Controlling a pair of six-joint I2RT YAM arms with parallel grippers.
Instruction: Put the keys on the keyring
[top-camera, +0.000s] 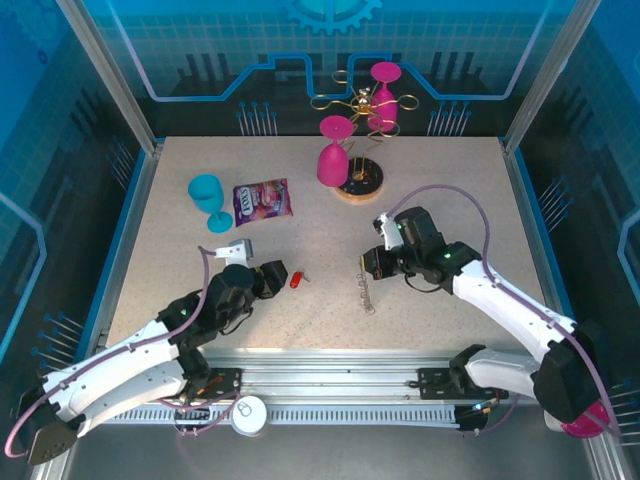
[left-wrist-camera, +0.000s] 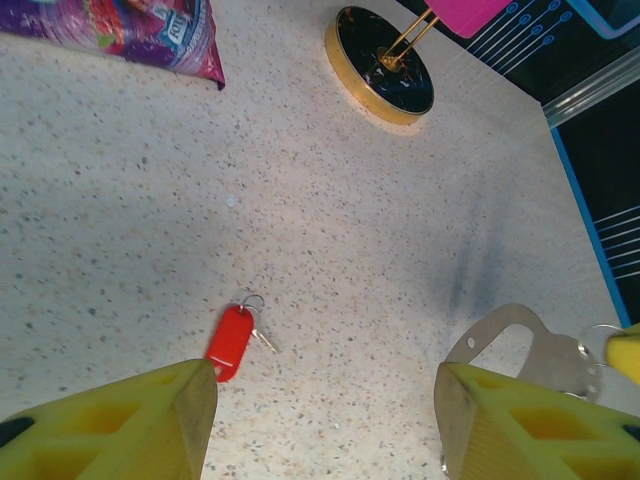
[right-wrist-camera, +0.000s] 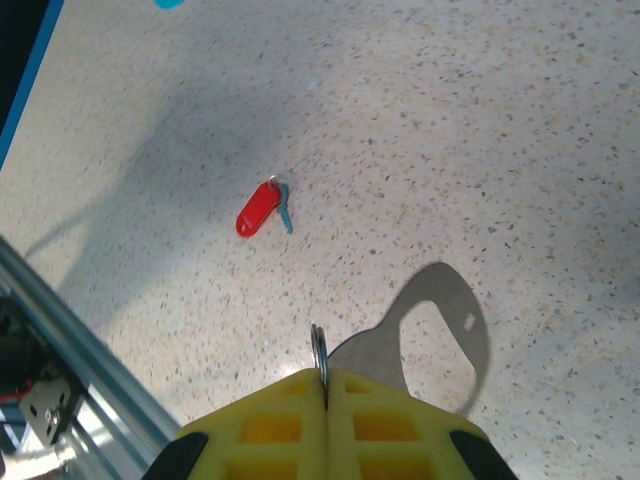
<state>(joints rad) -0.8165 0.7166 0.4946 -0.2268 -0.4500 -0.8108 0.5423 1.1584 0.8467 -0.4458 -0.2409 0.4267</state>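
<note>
In the top view, the left gripper (top-camera: 272, 278) is left of centre, well above the table (top-camera: 450, 180). The red key (top-camera: 296, 280) lies just to its right, near the centre. The right gripper (top-camera: 372, 265) is right of centre, and the keyring (top-camera: 366, 291) shows just below its tip as a short row of thin rings. A blue glass (top-camera: 208, 200) and a candy bag (top-camera: 262, 201) are in the upper left of the table. A pink glass (top-camera: 334, 150) hangs upside down from the rack in the upper middle.

In the left wrist view, the two yellow fingers (left-wrist-camera: 130, 425) stand wide apart at the bottom corners and hold nothing. The key (left-wrist-camera: 230, 342) lies flat on the table, low and left of centre, just above the left finger but not touching it. The grey keyring (left-wrist-camera: 530, 350) is at the lower right edge.

In the right wrist view, the yellow fingers (right-wrist-camera: 270, 420) at the bottom centre are pressed together on a thin wire ring of the keyring (right-wrist-camera: 440, 330), whose flat grey loop extends to the right. I cannot tell if the loop touches the table. The key (right-wrist-camera: 258, 208) lies left of centre, well apart from the loop.
</note>
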